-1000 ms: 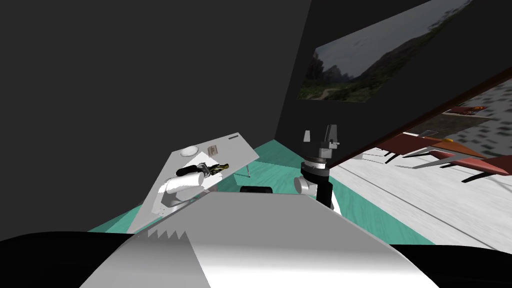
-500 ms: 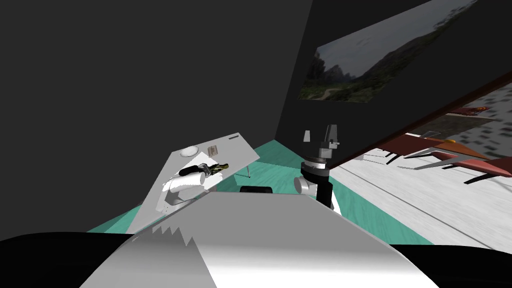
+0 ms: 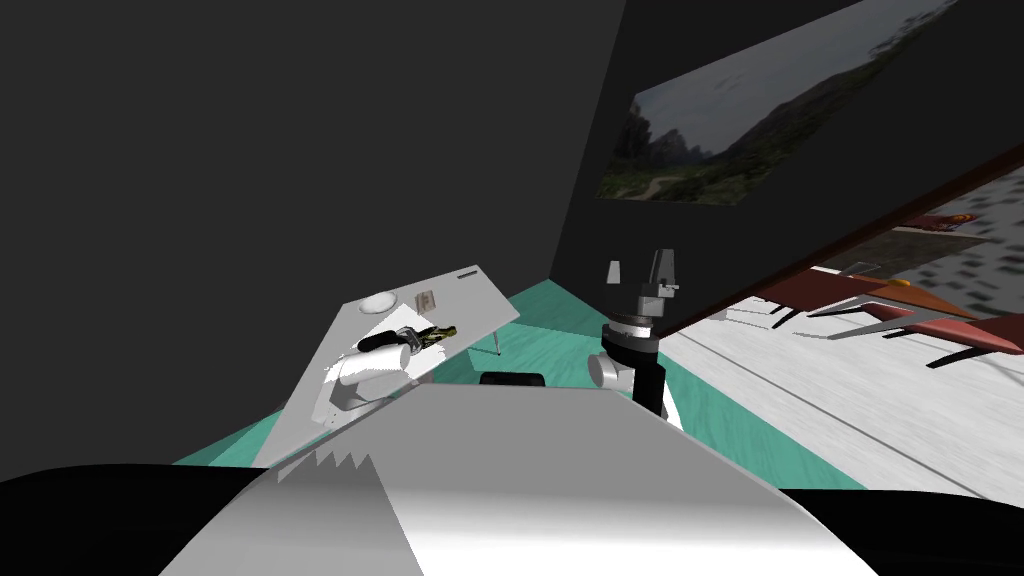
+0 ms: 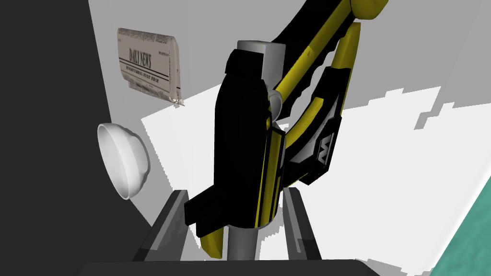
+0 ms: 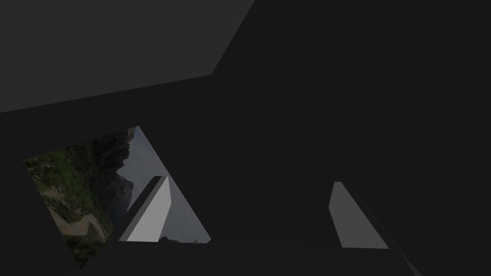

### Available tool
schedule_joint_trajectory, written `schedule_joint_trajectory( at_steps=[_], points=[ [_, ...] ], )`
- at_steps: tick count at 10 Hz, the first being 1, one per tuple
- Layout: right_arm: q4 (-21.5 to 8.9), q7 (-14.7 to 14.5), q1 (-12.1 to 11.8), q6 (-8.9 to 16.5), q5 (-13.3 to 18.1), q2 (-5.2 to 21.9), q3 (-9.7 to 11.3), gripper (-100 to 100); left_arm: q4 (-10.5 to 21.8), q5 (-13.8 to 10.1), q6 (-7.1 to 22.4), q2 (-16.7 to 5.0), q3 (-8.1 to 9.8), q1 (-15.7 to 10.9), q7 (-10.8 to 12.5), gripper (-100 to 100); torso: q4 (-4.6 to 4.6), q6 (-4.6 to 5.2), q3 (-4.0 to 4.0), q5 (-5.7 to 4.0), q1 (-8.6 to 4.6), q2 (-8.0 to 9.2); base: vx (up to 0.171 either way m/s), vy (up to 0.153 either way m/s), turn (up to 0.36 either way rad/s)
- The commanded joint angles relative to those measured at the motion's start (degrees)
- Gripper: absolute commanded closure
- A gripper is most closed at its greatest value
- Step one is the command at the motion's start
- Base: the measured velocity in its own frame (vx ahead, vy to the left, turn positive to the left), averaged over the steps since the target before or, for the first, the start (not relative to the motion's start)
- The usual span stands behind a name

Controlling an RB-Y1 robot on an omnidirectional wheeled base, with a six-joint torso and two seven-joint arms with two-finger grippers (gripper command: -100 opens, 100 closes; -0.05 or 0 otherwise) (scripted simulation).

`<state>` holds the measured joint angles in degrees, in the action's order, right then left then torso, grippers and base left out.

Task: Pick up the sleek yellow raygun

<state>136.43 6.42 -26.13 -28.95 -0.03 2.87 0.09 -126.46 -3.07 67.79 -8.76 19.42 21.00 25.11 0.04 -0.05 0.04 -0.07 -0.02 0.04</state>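
Left gripper: fingers drawn in against both sides of the raygun, clamping its thick black-and-yellow rear body. The long yellow barrel projects well beyond the fingertips. Whether the piece is clear of the surface cannot be told.

Raygun, location: over the white table, close to the long edge bordering the teal floor, away from the corners.

Right gripper: raised upright, well to the right of the table, fingers spread wide, holding nothing.

Risk, judged: the grip sits at one end, so the barrel's weight may lever the piece and let it pivot or slide out during a lift. A smooth shell would worsen this. A drop near the floor-side edge would likely go off the table.

Edges: newspaper and bowl lie along the far edge against the dark wall, both only a short distance from the raygun. A short swing toward that edge could reach them.

Open room: free space straight above the table and out over the floor side.
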Motion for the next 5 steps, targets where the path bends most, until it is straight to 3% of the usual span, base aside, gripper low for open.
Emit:
schedule_joint_trajectory(
  at_steps=[1,3,4,5],
  points=[
    [0.00,0.00,0.00,0.00,0.00,0.00,0.00,0,-1.79,-0.07,1.31,-0.08,0.03,0.37,0.25,100,0.00,0.00,0.00,0.00,0.00,0.00,-0.019,-0.011,-0.016],
    [0.00,0.00,0.00,0.00,0.00,0.00,0.00,0,-4.04,-0.32,3.03,-0.18,0.11,1.01,0.55,100,0.04,-0.01,0.09,-0.04,-0.10,0.15,-0.034,-0.017,-0.014],
    [0.00,0.00,0.00,0.00,0.00,0.00,0.00,0,-3.02,-0.39,2.20,-0.27,0.19,0.75,0.38,100,0.06,-0.01,0.12,-0.05,-0.13,0.19,-0.015,-0.009,0.001],
    [0.00,0.00,0.00,0.00,0.00,0.00,0.00,0,-3.13,-0.41,2.39,-0.28,0.20,0.78,0.40,0,0.05,-0.01,0.09,-0.04,-0.09,0.14,0.000,0.000,0.000]
  ],
)
